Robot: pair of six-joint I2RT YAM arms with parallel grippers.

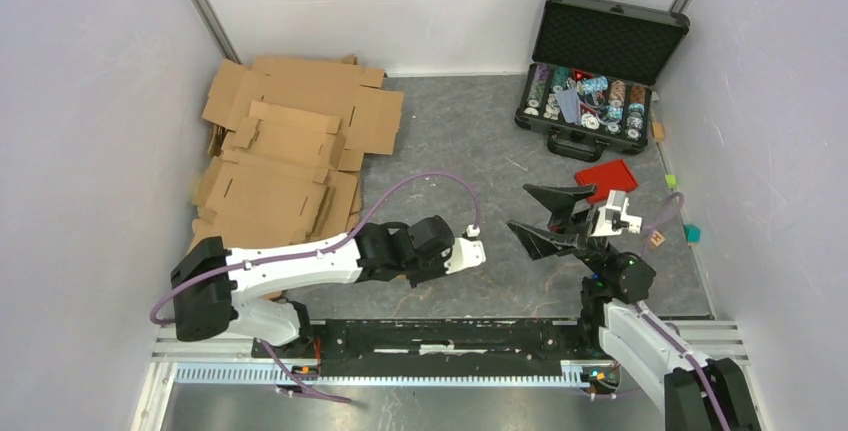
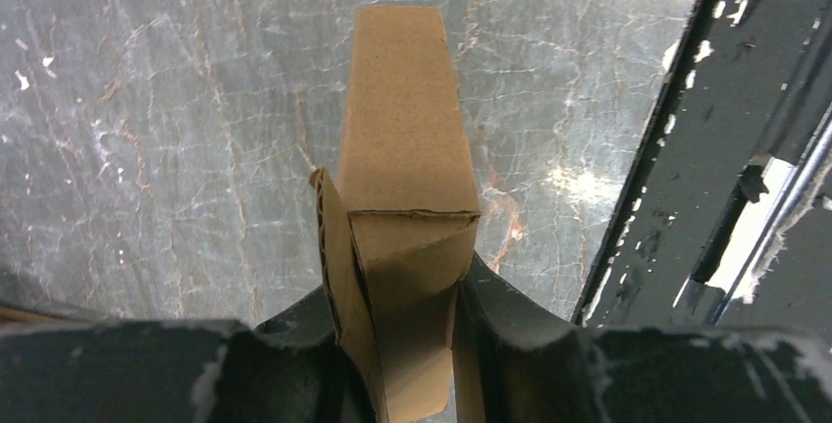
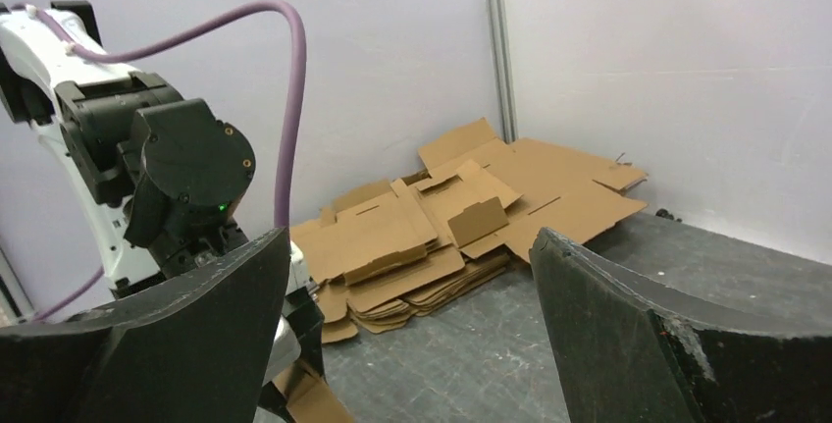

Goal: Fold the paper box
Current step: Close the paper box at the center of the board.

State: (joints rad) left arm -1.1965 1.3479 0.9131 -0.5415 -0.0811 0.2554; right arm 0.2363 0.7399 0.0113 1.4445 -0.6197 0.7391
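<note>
At the table's (image 1: 470, 141) far-left corner lies a pile of cardboard sheets (image 1: 290, 151). By the near edge, left of middle, the left gripper (image 2: 407, 330) is clamped on the box (image 2: 404, 148), which juts from between its fingers over bare grey surface beside the black rail (image 2: 706, 148). Right of middle, the right gripper (image 1: 518, 207) is spread wide and holds nothing; a red lid (image 1: 606, 176) lies just behind it, and an open black case (image 1: 600, 61) fills the far-right corner.

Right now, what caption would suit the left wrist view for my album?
Left gripper clamped on the small brown paper box, grey marbled tabletop beyond.
</note>
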